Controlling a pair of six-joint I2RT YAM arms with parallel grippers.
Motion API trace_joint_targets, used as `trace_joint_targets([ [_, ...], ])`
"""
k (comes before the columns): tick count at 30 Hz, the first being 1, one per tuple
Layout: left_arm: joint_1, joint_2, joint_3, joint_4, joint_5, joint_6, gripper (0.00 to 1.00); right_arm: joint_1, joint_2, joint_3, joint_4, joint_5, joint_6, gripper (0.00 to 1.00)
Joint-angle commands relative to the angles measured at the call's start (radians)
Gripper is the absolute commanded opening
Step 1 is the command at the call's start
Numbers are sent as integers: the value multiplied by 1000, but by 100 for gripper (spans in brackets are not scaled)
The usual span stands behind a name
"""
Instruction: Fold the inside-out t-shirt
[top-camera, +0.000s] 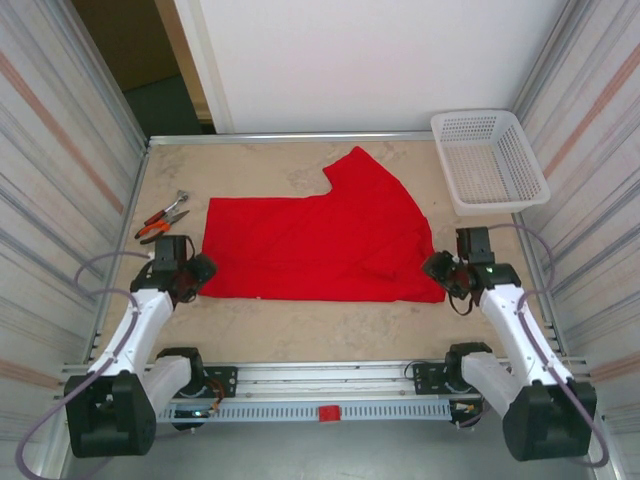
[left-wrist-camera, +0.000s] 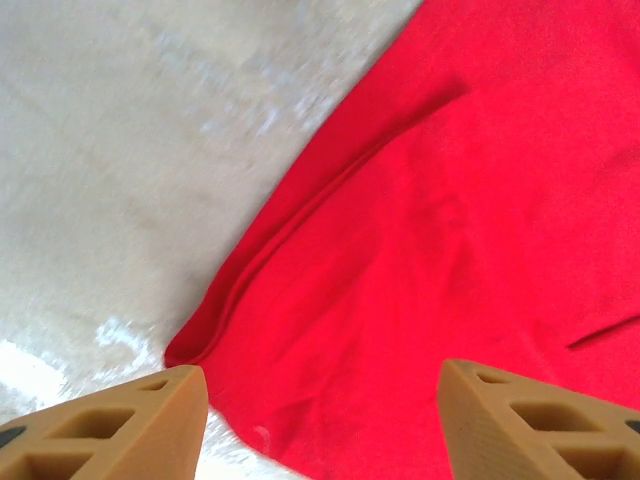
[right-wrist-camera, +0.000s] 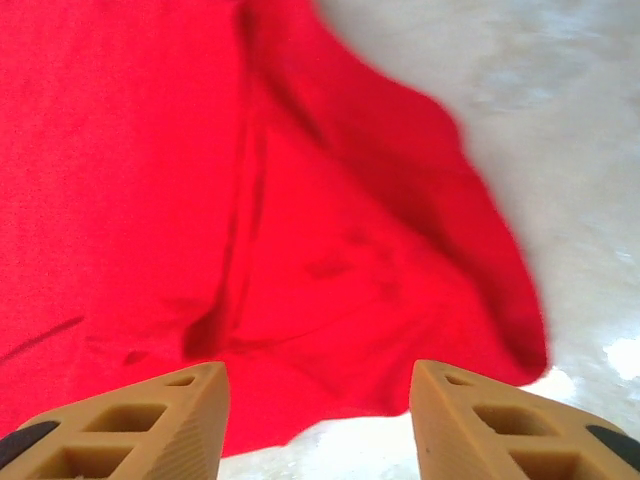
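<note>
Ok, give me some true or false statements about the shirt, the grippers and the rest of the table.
1. The red t-shirt lies spread on the table. True.
2. Both grippers are clamped on the shirt. False: the left gripper and right gripper are open at its near corners.
3. The pliers lie left of the shirt. True.
4. The shirt lies in the white basket. False: the basket stands apart at the far right.

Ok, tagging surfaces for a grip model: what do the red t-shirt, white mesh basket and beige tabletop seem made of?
The red t-shirt: soft matte cloth, likely knit cotton; it creases and folds limply. The white mesh basket: probably rigid moulded plastic, regular grid of holes. The beige tabletop: mottled, stone-like look, slightly glossy; material unclear.
</note>
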Motion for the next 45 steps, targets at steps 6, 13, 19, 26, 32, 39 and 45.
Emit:
trace_joint_targets([
  [6,0,52,113,-5,25,85,65,277,318,166,24,78,-58,56],
  [13,0,51,129,5,65,75,65,369,473,177,49,143,-84,55],
  [19,0,46,121,7,70,70,65,369,543,206,74,162,-98,49],
  [26,0,41,103,22,72,51,65,369,627,275,74,153,-132,11],
  [32,0,42,96,28,81,50,65,368,616,349,33,164,-166,0],
  [39,0,48,82,35,84,49,65,339,733,507,30,135,-185,0],
  [45,-19,55,55,49,77,31,65,308,916,680,80,28,-206,15],
])
